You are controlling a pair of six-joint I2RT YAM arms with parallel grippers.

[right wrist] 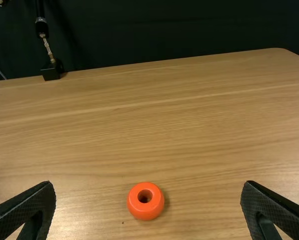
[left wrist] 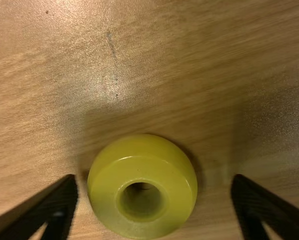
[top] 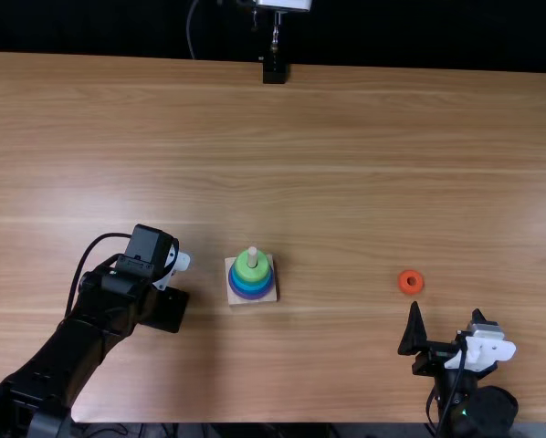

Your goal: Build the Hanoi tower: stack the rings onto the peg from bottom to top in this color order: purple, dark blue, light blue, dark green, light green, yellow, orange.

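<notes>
In the top view my left gripper (top: pixel 166 308) is low over the table, left of the peg's base (top: pixel 266 299). In the left wrist view the left gripper (left wrist: pixel 153 181) stands open, its fingers on either side of the yellow ring (left wrist: pixel 179 200) lying flat on the table. A light green ring (top: pixel 244 272) tops the stack on the peg (top: pixel 252 251), above blue and purple rings (top: pixel 251 295). My right gripper (top: pixel 446 308) is open just nearer the table's front edge than the orange ring (top: pixel 404 284); from the right wrist, the gripper (right wrist: pixel 148 185) has the orange ring (right wrist: pixel 154 210) ahead between its fingers.
A black stand (top: pixel 274 71) is at the table's far edge, also seen as a black stand base (right wrist: pixel 51 73) from the right wrist. The peg stack stands between the two arms, closer to the left one.
</notes>
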